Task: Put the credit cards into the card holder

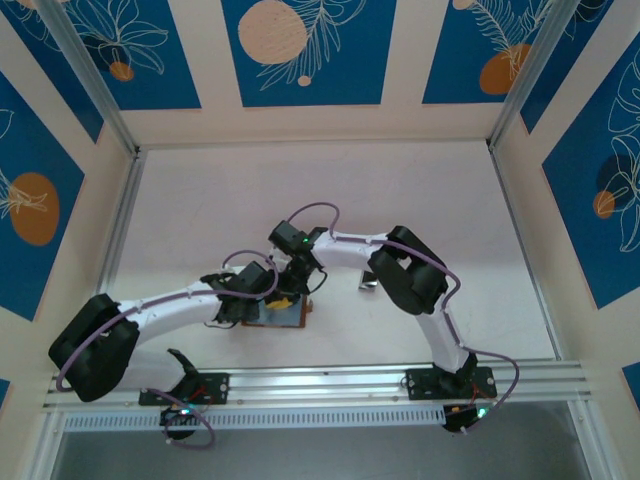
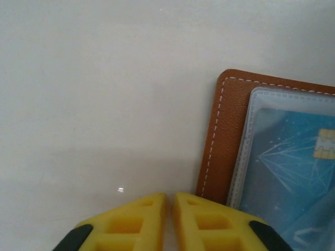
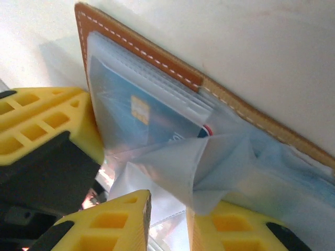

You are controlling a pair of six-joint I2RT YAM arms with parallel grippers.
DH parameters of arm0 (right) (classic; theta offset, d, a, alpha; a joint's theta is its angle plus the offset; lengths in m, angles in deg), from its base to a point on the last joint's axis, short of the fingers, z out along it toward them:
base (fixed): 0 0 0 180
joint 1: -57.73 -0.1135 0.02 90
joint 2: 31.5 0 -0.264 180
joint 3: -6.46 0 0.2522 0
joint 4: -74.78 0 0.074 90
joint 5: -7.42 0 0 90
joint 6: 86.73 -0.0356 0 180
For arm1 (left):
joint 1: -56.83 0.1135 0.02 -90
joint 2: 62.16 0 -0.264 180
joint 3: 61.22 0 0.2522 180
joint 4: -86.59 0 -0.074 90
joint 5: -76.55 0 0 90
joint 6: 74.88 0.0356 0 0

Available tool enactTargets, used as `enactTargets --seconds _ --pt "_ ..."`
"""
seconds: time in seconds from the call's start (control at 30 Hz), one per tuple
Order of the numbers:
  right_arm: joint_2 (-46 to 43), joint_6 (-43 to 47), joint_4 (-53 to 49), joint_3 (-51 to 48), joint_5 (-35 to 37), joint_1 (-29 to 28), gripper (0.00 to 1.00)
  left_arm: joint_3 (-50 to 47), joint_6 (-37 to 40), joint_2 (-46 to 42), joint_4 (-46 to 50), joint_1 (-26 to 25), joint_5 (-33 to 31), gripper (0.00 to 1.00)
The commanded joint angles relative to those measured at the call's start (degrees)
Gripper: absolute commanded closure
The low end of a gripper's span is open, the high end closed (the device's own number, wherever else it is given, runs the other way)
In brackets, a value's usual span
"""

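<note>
The card holder [image 1: 285, 317] lies opened out, inside face up, on the white counter [image 2: 104, 78], just ahead of and between the two arm bases, with both wrists crowded over it. Seen from above, its long axis runs left to right across the counter, roughly in line with the near rail, though the arms cover much of it. Your left pincer [image 2: 169, 201] hovers at the holder's outer leather edge, its yellow tips only a slit apart with nothing between them. Your right pincer [image 3: 170, 209] is part open against a clear sleeve [image 3: 220, 157], which it has bunched and lifted off the pages beneath. A blue card [image 3: 141, 115] with a gold chip already sits in the pocket next to it, chip end toward the stitched brown border. Expect the holder to be light and floppy. The leather cover will probably bend at its fold and slide on the smooth counter if you push it sideways, so it likely needs pinning while anything goes in. The plastic sleeves look thin, limp and slick. They crease easily, may slip out of a light pinch, and could tear at the seam under a hard pull. Take the leather by its stitched rim, where it is stiffest, and hold a sleeve near its open mouth. The cards themselves should be stiff and thin, best gripped by a short edge.
</note>
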Motion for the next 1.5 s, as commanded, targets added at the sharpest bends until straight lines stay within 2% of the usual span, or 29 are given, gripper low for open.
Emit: enactTargets --seconds 0.0,0.13,0.33,0.43,0.5,0.7,1.07,1.2,1.33,1.47 --pt "3.3 -2.4 5.4 -1.8 -3.1 0.6 0.74 0.4 1.3 -2.7 -8.1 -1.9 6.4 0.8" --pt "3.6 -2.7 5.5 -2.5 -3.3 1.4 0.75 0.3 2.4 -7.9 -4.2 -2.0 4.1 0.73" --pt "3.8 -2.3 4.8 -2.4 -3.6 2.4 0.75 -2.0 2.9 -17.4 -1.4 -3.0 1.7 0.67" --pt "4.1 -1.6 4.0 -1.8 -4.1 2.7 0.74 -2.4 6.4 -19.3 -2.7 -4.2 3.7 0.62" --pt "4.7 -0.7 2.7 -0.7 -4.4 2.9 0.74 -1.6 8.9 -18.3 -3.0 -6.1 4.0 0.6" --pt "6.2 0.2 1.4 0.2 -6.5 3.8 0.74 0.2 10.5 -13.7 0.0 -12.5 -1.9 0.56" --pt "6.6 1.0 0.8 0.9 -8.0 3.9 0.75 2.5 10.8 -4.2 1.0 -17.5 -9.4 0.52" --pt "6.6 1.3 0.6 0.9 -8.1 3.9 0.74 3.9 8.8 -1.7 3.3 -18.5 -13.2 0.56" --pt "6.6 1.4 0.7 0.8 -8.2 4.0 0.75 4.2 7.7 -1.3 4.6 -19.0 -14.8 0.63" --pt "6.6 1.5 0.6 1.0 -8.3 4.0 0.74 4.6 6.7 0.0 6.3 -19.5 -15.7 0.64"
